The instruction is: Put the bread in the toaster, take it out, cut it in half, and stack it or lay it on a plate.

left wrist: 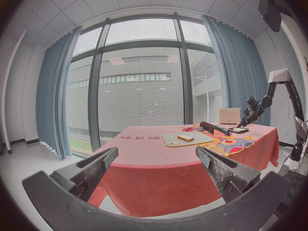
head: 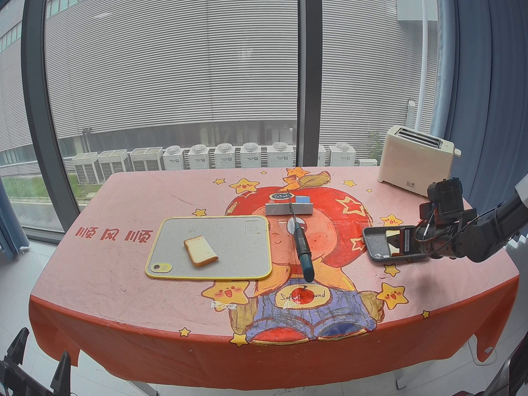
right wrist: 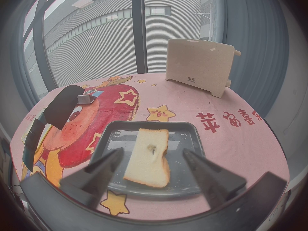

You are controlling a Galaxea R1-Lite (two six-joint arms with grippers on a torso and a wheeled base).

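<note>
A half slice of bread [right wrist: 150,158] lies on the dark tray-like plate [right wrist: 189,135] at the table's right side. My right gripper [right wrist: 152,150] hovers just above it, open, with one finger on either side of the bread and a gap to each. In the head view the right gripper [head: 400,241] is at the plate's [head: 377,246] near right edge. A second bread piece [head: 200,250] rests on the grey, yellow-rimmed cutting board [head: 231,248]. The cream toaster [head: 415,158] stands at the back right. My left gripper [left wrist: 157,153] is open and holds nothing, low and well off the table's left end.
A knife [head: 300,237] with a blue handle lies mid-table, its blade propped on a small grey holder [head: 289,208]. The table's right edge is well to the right of the plate. Window glass and a blue curtain stand behind the table.
</note>
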